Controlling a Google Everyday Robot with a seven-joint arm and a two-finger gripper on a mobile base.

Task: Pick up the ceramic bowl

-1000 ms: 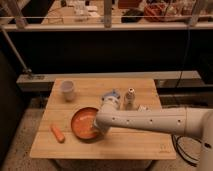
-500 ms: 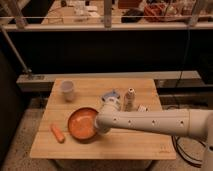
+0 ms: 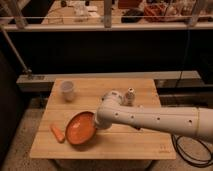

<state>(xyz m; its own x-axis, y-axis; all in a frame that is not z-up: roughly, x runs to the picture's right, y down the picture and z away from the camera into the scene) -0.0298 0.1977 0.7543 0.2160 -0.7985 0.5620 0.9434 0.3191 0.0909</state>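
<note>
The ceramic bowl [image 3: 80, 129] is a wide orange dish at the front left of the wooden table [image 3: 140, 146]. It is tipped, with its glossy inside turned toward the camera. My gripper [image 3: 98, 125] is at the bowl's right rim, at the end of the white arm that reaches in from the right. It is shut on that rim, and the wrist covers the rim's right part.
A small orange carrot-like piece [image 3: 58, 133] lies just left of the bowl. A white cup [image 3: 68, 90] stands at the back left, and a small white bottle [image 3: 130, 95] behind the arm. A black cable [image 3: 186, 151] loops on the floor at right.
The bowl has shifted a little left and toward the front edge with the gripper. It now stands more tipped than a second ago.
</note>
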